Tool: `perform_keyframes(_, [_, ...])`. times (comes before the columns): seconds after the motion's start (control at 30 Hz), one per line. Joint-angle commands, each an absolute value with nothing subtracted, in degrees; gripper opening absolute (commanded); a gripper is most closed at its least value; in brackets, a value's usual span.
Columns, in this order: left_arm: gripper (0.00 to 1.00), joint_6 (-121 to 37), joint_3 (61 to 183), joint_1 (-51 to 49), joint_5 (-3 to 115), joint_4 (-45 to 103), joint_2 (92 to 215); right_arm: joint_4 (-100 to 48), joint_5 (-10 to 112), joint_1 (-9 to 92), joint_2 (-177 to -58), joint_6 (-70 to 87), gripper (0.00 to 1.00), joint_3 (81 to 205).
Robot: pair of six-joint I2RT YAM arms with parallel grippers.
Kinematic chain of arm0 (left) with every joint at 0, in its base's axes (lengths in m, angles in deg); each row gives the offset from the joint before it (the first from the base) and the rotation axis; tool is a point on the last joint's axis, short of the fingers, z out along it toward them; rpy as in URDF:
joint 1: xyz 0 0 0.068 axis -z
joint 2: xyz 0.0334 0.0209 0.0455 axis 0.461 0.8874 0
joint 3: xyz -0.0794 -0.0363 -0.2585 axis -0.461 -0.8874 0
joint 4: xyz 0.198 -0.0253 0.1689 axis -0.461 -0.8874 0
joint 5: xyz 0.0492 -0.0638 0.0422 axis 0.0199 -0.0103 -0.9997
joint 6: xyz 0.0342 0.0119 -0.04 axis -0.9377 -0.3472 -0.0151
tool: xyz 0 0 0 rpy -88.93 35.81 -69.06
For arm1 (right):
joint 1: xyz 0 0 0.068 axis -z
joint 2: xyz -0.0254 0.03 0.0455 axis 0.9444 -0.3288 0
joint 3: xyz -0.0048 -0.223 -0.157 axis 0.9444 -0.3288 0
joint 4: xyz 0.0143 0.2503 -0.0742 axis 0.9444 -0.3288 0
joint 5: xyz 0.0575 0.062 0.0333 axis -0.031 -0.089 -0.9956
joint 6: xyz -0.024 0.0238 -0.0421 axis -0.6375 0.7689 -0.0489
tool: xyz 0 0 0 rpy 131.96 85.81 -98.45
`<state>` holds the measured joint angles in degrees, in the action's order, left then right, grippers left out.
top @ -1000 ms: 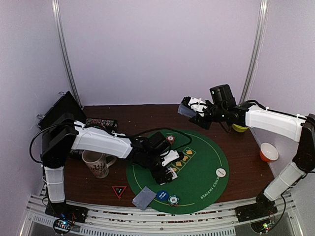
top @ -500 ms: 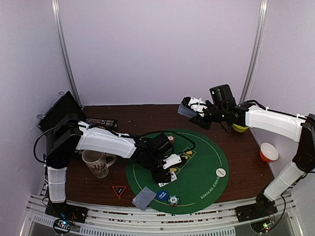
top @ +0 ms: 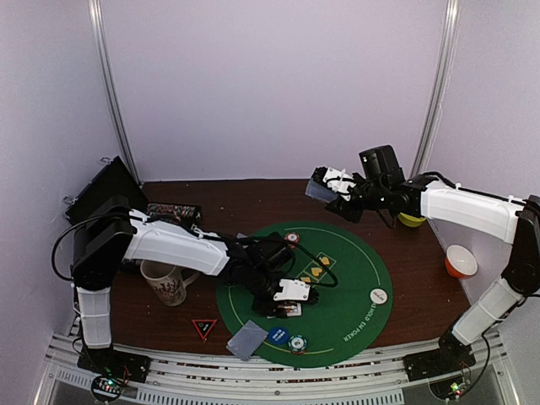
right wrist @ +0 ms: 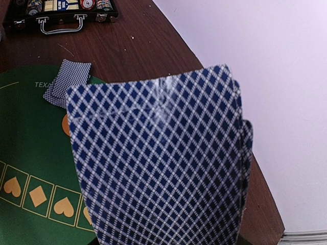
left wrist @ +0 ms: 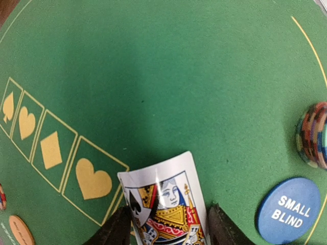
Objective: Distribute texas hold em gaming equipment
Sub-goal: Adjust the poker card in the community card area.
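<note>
Left wrist: queen card [left wrist: 163,199] sits clamped between the left gripper [left wrist: 168,229] fingers [left wrist: 113,232]. The right gripper [top: 336,196] grips the deck [right wrist: 158,163].

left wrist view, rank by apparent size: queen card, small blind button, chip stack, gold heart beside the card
1. queen card, closest to the camera, partly cut off
2. small blind button
3. chip stack, cropped by the frame edge, so unsure against the heart
4. gold heart
</note>
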<state>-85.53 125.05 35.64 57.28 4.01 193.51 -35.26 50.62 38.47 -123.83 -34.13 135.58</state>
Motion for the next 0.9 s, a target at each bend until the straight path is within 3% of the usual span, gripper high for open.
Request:
perform_keyframes(0.0, [0.53,-101.04,122.06,35.46,53.78,3.96,191.90,-35.81,51.45,38.81,-122.29,-34.02,0.47,135.33])
perform_keyframes(0.37, [0.53,-115.90,125.58,30.69,66.21,-5.13,191.56,-36.62,51.89,38.81,-121.59,-34.44,0.47,134.96])
perform_keyframes(0.87, [0.54,-122.30,129.32,30.91,70.73,-7.47,193.87,-36.87,51.63,38.83,-121.59,-34.57,0.47,134.87])
